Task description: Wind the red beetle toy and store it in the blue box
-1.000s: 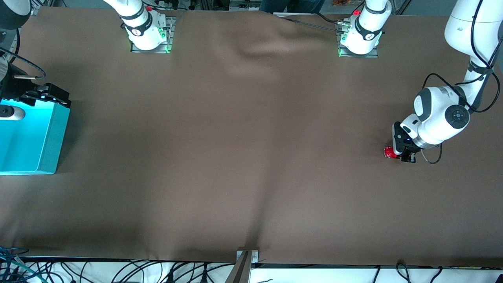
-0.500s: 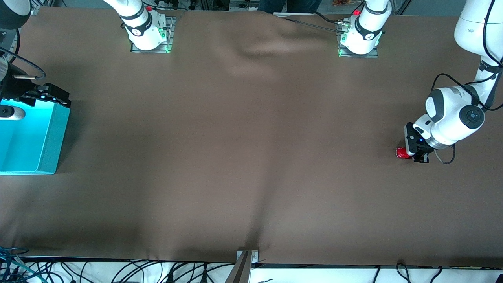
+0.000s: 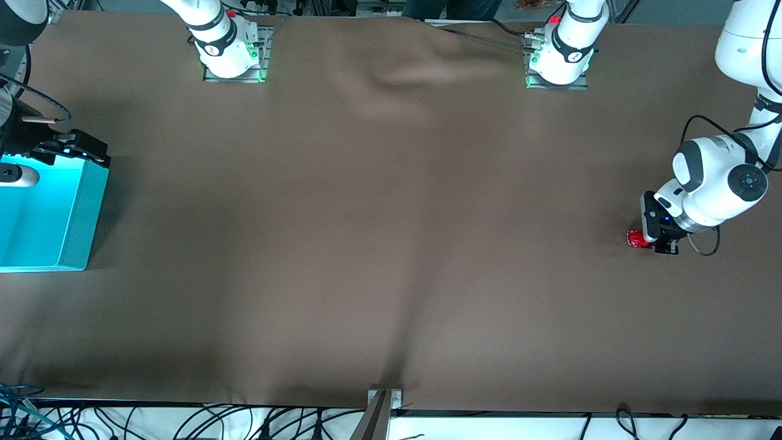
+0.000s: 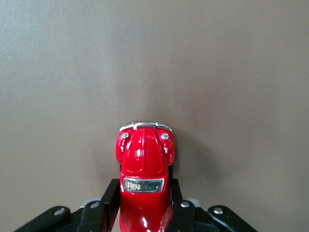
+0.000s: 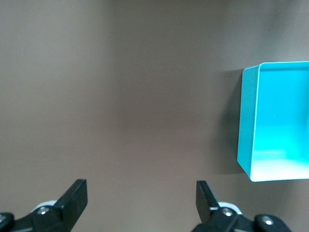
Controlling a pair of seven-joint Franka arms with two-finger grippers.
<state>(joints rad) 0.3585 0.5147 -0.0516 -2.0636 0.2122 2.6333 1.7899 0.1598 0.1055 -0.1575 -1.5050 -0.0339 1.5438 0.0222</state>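
Glossy red beetle toy (image 4: 144, 181) on brown cloth at left arm's end, open cyan blue box (image 3: 76, 211) at right arm's end

The left tool (image 3: 655, 239) grips the beetle (image 3: 637, 239) low at its end of the brown worktop (image 3: 379, 232); the box (image 3: 76, 214) sits at the right arm's end.

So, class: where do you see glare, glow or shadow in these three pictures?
Left wrist view: white highlights on the glossy toy car, with a soft shadow beside it. Right wrist view: the blue box glows brightest along one inner wall. Front view: dim bands of shadow cross the tablecloth.
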